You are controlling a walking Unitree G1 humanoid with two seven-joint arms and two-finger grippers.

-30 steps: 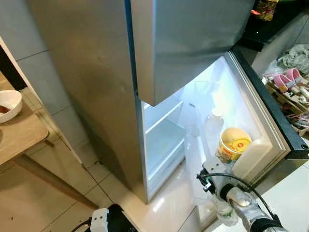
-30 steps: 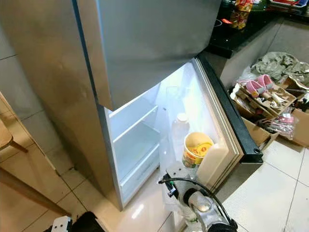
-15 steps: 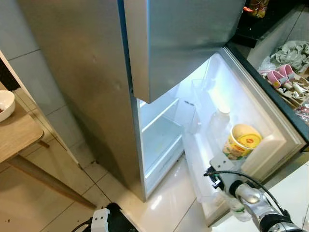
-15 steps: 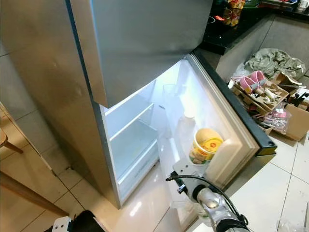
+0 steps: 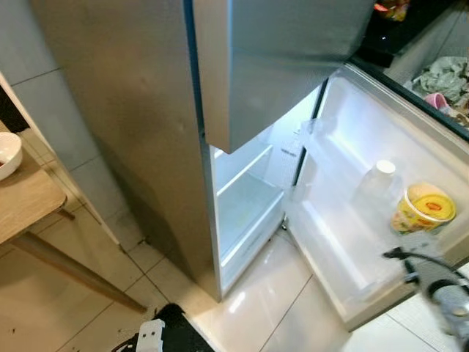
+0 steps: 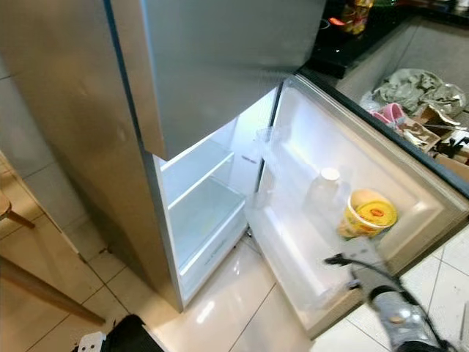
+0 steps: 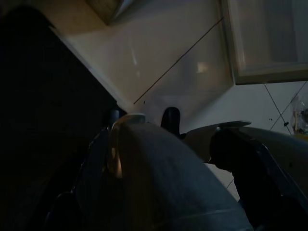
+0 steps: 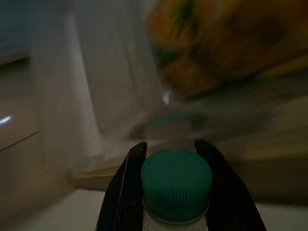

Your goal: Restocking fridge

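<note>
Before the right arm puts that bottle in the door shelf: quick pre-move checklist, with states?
1. Grip: right end effector has a finger on each side of the green-capped bottle, just under the cap: ok.
2. Fridge door open, shelves facing the robot: ok.
3. Free slot on the door shelf: bare stretch to the left of the white-capped bottle and yellow cup: ok.
4. Clearance to the yellow cup: wrist view is blurred: cannot tell.
5. Bottle body below the neck: hidden: cannot tell.
6. Left arm idle, low over the floor: ok.
</note>
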